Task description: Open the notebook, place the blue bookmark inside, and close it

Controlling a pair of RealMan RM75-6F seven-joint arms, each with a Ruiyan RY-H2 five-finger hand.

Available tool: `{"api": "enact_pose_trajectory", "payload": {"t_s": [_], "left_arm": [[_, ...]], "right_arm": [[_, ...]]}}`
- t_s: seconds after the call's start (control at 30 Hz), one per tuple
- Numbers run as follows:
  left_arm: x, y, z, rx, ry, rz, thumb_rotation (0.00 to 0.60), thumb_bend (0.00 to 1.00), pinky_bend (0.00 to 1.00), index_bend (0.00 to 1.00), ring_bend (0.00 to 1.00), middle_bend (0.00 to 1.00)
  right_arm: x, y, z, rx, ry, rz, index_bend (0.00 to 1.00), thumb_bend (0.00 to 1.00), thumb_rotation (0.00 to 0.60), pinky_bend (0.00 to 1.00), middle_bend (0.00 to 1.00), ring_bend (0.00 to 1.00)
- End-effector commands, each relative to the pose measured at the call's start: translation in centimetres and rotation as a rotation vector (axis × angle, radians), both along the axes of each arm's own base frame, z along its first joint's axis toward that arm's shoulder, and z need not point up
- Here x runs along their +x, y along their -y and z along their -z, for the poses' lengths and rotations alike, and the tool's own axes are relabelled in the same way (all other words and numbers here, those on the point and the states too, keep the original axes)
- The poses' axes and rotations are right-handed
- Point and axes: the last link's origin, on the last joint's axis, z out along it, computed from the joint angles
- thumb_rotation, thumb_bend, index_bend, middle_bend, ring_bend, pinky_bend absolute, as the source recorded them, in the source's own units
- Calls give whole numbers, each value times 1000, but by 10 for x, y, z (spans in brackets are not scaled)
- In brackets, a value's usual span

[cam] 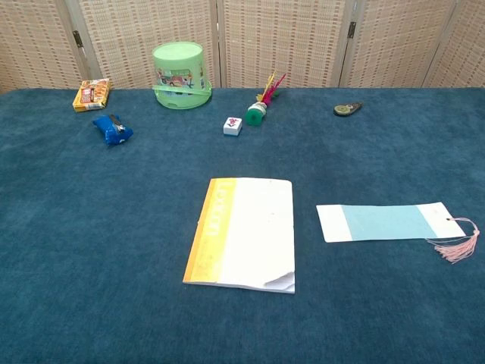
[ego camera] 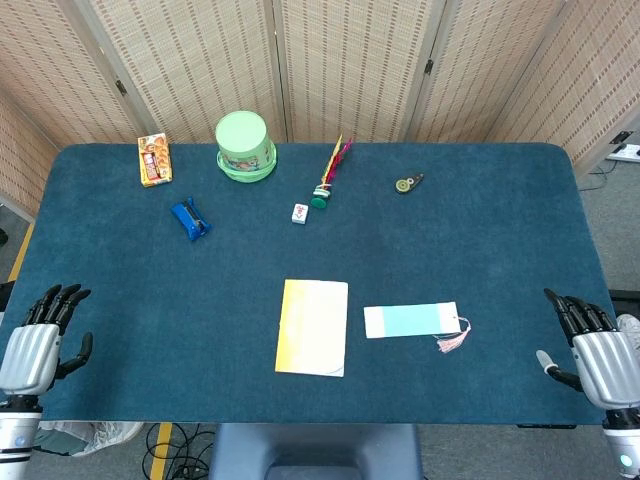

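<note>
Left hand: the left hand hovers above the near left edge of the table, fingers partly open, holding nothing and touching nothing.
Right hand: the right hand hovers above the near right edge the same way — fingers apart, empty.
Notebook: the notebook lies closed and flat between the two hands, well apart from both, its yellow spine strip on the side toward the left hand; one near corner of the cover curls up a little in the chest view.
Bookmark: the blue bookmark lies flat just beside the notebook, on the side toward the right hand, not touching it; its pink tassel trails toward that hand.
Far side: beyond the notebook, well away from both hands, stand a green tub, a small orange box, a blue snack packet, a white tile, a feathered shuttlecock and a small dark round gadget.
Hard to see: the chest view shows neither hand; the head view cuts both arms off at the wrist — and the print on the box and tile is too small to read.
</note>
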Motion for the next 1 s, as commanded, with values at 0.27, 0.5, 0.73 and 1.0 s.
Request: {"api": "enact_pose_trajectory", "payload": {"t_s": [0.27,0.5,0.73,1.0], "left_arm": [[1,-6,1,-5,2,28,600,518,170,171,76,139],[11,-24,4,-41,25,101,600,506,170,166,85,145],[34,-56,20,-175,47,222,600,365,169,227,124,206],[61,-95,60,-356,2,329,600,274,170,241,129,213]], "right_arm": [[2,1,0,-13,9,-12,8,198,600,237,190,159],[5,-1,0,-17,9,-29,7,198,600,235,186,137],[11,1,0,-12,3,-57,8,207,600,216,179,122],[17,4,2,-3,3,-80,8,212,600,181,179,113]]}}
